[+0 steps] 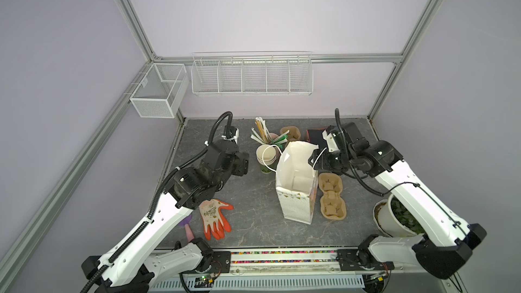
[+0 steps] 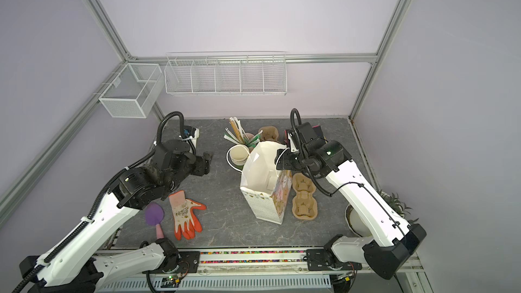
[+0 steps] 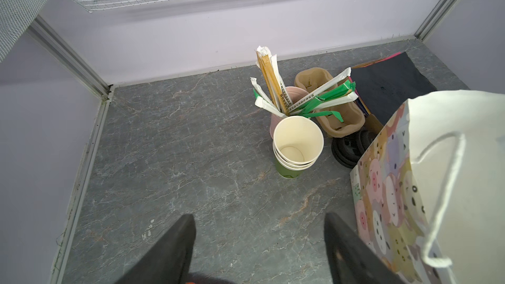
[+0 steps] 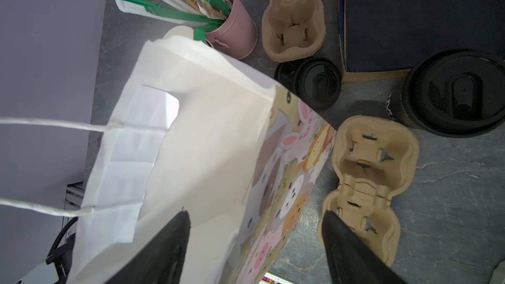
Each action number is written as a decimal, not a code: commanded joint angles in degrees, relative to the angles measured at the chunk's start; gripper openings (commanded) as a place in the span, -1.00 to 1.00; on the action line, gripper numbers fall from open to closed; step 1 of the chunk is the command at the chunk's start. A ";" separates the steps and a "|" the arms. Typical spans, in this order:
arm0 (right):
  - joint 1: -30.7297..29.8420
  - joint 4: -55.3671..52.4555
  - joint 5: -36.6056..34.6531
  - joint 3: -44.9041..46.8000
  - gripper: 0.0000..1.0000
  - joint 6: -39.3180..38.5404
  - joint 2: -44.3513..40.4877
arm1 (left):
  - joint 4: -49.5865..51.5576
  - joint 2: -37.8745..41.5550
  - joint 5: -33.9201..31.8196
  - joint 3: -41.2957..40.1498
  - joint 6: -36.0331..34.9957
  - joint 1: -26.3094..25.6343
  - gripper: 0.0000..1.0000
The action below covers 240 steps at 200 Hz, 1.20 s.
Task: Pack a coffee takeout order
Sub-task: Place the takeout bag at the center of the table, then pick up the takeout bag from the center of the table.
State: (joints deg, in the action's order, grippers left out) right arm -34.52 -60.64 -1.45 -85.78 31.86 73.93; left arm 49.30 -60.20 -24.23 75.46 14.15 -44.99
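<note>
A paper bag (image 1: 296, 207) printed with cartoon animals is seen standing open at the middle of the counter (image 1: 248, 193), its white cord handles raised. The right claw (image 4: 255, 214) is held at the bag's rim with its jaws wide apart, one finger over the white interior and the other outside; nothing is clamped. Just beside the bag, on its right, the brown moulded-pulp carrier (image 4: 366, 184) is laid flat and empty. The black paper cup (image 4: 451, 94), lidded and upright, is set just beside the carrier's far end, though it is hidden behind the right arm in both top views. A dark-topped cardboard box lies at the back of the counter, behind the cup. The left claw (image 3: 259, 215) is held over bare counter with its jaws apart and empty, near a stack of cream cups (image 3: 296, 148). An orange-fingered glove (image 1: 215, 217) is left lying at the front.
</note>
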 commanded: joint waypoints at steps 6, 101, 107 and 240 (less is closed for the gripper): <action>0.32 0.89 1.30 2.40 0.69 -2.36 -3.09 | -0.31 -1.24 1.54 1.61 1.52 0.43 0.49; 0.65 4.14 4.04 10.09 0.66 -3.01 -4.91 | -4.73 -1.93 14.63 2.09 8.32 0.43 0.48; 0.72 4.26 4.13 10.26 0.66 -3.07 -5.06 | -7.11 -1.28 18.33 1.30 9.09 0.43 0.49; 0.88 4.30 4.40 10.83 0.62 -3.16 -6.27 | -21.36 -7.27 39.11 -3.89 18.11 0.39 0.06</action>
State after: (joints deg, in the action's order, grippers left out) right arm -33.85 -56.93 1.87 -75.77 29.50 68.84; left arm 27.94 -66.02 14.87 70.24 32.91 -44.84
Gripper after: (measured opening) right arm 0.810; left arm 0.585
